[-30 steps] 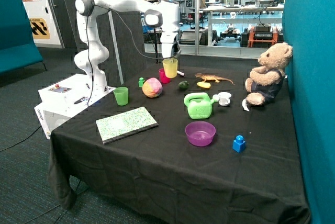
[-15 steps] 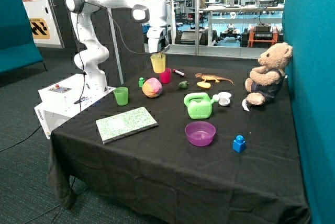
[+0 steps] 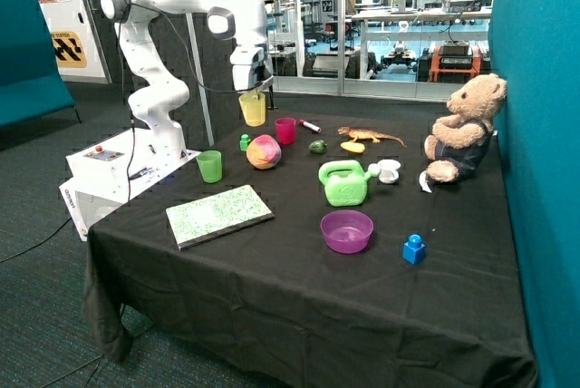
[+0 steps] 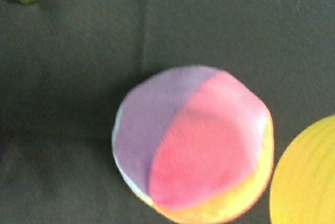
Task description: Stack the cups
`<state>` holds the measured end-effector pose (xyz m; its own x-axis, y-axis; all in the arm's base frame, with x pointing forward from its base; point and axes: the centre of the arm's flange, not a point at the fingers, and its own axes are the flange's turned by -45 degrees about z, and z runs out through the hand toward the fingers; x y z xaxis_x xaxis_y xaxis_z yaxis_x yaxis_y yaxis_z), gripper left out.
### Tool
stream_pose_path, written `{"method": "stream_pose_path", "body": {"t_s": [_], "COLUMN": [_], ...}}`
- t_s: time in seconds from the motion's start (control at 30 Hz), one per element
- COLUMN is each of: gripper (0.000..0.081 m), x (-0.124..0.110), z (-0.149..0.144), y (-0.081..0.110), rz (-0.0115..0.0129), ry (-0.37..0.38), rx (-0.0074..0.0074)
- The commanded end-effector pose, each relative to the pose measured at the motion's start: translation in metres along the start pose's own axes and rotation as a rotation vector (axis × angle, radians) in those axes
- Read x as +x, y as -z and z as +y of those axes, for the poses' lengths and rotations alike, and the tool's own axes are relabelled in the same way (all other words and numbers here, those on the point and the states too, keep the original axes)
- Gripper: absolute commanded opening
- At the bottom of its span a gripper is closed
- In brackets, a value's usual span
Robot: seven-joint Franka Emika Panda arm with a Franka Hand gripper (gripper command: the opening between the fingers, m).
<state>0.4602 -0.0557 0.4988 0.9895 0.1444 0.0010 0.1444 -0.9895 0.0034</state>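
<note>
The yellow cup [image 3: 254, 108] hangs in the air under my gripper [image 3: 253, 92], which is shut on its rim, above the back of the table beyond the colourful ball [image 3: 264, 151]. In the wrist view the yellow cup [image 4: 306, 177] shows at one edge, beside the ball [image 4: 191, 137] lying on the cloth. The magenta-pink cup [image 3: 285, 130] stands upright behind the ball, apart from the held cup. The translucent green cup [image 3: 209, 166] stands upright near the table edge closest to the robot base.
A patterned book [image 3: 218, 215] lies at the front. Green watering can [image 3: 343, 182], purple bowl [image 3: 346, 230], blue block [image 3: 414, 248], toy lizard [image 3: 372, 136] and teddy bear [image 3: 463, 130] fill the other side. A small green toy [image 3: 244, 141] stands by the ball.
The arm has carried the yellow cup from above the pink cup sideways toward the robot base side. The other cups have not moved.
</note>
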Motion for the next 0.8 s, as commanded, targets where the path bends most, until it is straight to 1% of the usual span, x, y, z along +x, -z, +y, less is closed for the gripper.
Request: {"method": "stream_pose_path", "body": {"t_s": [0.0, 0.13, 0.17, 0.47, 0.6, 0.77], "gripper": [0.0000, 0.0000, 0.0000, 0.0000, 0.0000, 0.0000], "x": [-0.033, -0.046, -0.050, -0.076, -0.084, -0.096], "z": [0.018, 0.023, 0.025, 0.039, 0.047, 0.058], "y": [-0.001, -0.005, -0.006, -0.013, -0.018, -0.028], "rz": [-0.0010, -0.0010, -0.0010, -0.0010, -0.0010, -0.0011], "ry": [-0.012, -0.009, -0.022, -0.039, -0.049, -0.058], "rx": [0.0034, 0.0034, 0.0034, 0.0033, 0.0033, 0.0033]}}
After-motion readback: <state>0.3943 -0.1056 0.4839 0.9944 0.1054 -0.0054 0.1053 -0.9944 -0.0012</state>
